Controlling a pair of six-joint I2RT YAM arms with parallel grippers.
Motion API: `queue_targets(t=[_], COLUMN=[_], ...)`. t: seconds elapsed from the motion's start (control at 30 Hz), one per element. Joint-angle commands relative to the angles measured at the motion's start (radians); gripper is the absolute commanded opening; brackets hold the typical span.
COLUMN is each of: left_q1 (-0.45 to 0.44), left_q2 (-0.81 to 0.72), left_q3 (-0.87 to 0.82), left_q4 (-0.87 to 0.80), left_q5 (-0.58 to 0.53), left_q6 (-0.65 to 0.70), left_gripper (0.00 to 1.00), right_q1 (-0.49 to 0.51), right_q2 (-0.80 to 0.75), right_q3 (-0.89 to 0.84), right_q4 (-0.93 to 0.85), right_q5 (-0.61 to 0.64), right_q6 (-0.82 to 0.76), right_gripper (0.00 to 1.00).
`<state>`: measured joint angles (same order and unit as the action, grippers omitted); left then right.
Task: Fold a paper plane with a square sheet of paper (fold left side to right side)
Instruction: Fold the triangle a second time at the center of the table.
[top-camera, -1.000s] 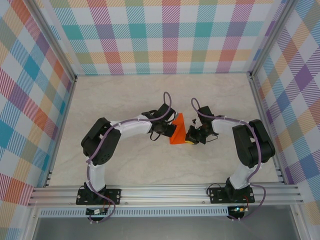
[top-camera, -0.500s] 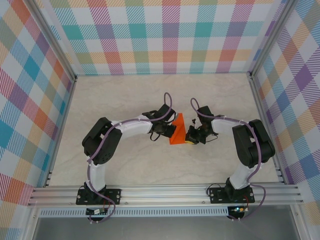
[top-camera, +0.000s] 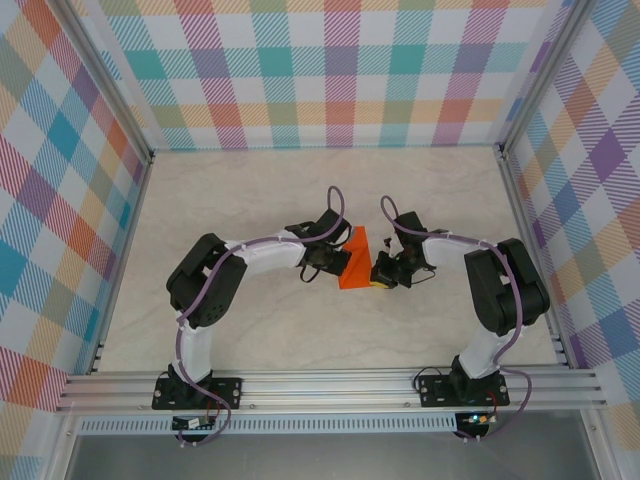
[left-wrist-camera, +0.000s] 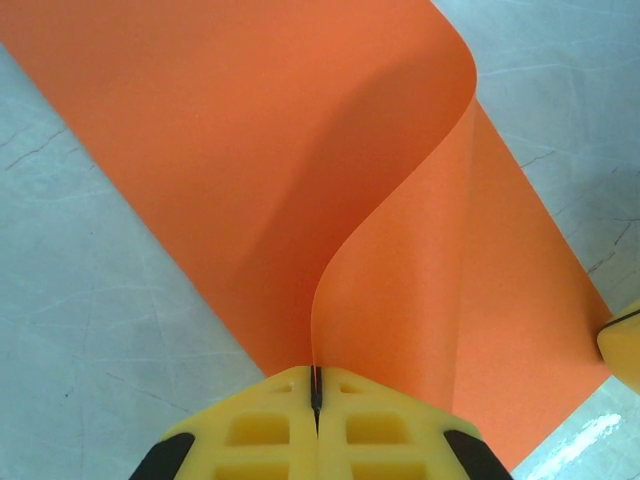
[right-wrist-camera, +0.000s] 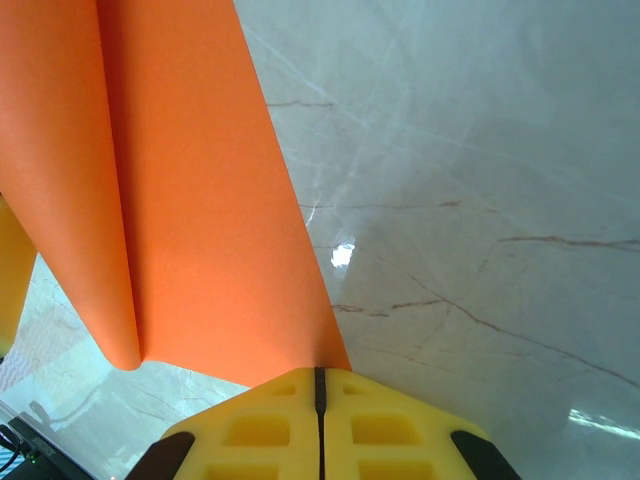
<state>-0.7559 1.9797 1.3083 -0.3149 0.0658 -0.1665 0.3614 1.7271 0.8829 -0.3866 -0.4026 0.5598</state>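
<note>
The square sheet of paper (top-camera: 356, 260) is bright orange and lies mid-table between my two grippers, partly lifted. My left gripper (top-camera: 337, 262) is shut on one edge of it. In the left wrist view the sheet (left-wrist-camera: 300, 150) rises from the closed jaws (left-wrist-camera: 316, 385) and curls over its flat part. My right gripper (top-camera: 383, 272) is shut, its tips (right-wrist-camera: 320, 378) resting on the paper (right-wrist-camera: 200, 200) at a corner by its right edge. Whether it pinches the sheet or only presses on it I cannot tell. The paper plane is not in view.
The marble-patterned table (top-camera: 250, 190) is enclosed by plaid walls (top-camera: 340, 70) on three sides. An aluminium rail (top-camera: 320, 385) runs along the near edge where both arm bases stand. The right gripper's yellow finger (left-wrist-camera: 625, 345) shows at the right edge of the left wrist view.
The left arm's elbow has edged slightly to the right. The paper and both grippers look the same as before.
</note>
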Motion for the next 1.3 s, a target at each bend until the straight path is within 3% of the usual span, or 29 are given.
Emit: queue_targets(t=[0.0, 1.27], left_q1=[0.009, 0.010], left_q2=[0.024, 0.005], left_q3=[0.022, 0.017], left_q4=[-0.007, 0.028], left_q5=[-0.012, -0.005], left_q6=[0.005, -0.004], left_gripper=[0.05, 0.06], right_q1=[0.005, 0.006], right_q2=[0.030, 0.043], right_q3=[0.004, 0.007], right_q4=[-0.063, -0.068], right_q5=[0.053, 0.056], right_q6=[-0.021, -0.023], right_gripper=[0.07, 0.07])
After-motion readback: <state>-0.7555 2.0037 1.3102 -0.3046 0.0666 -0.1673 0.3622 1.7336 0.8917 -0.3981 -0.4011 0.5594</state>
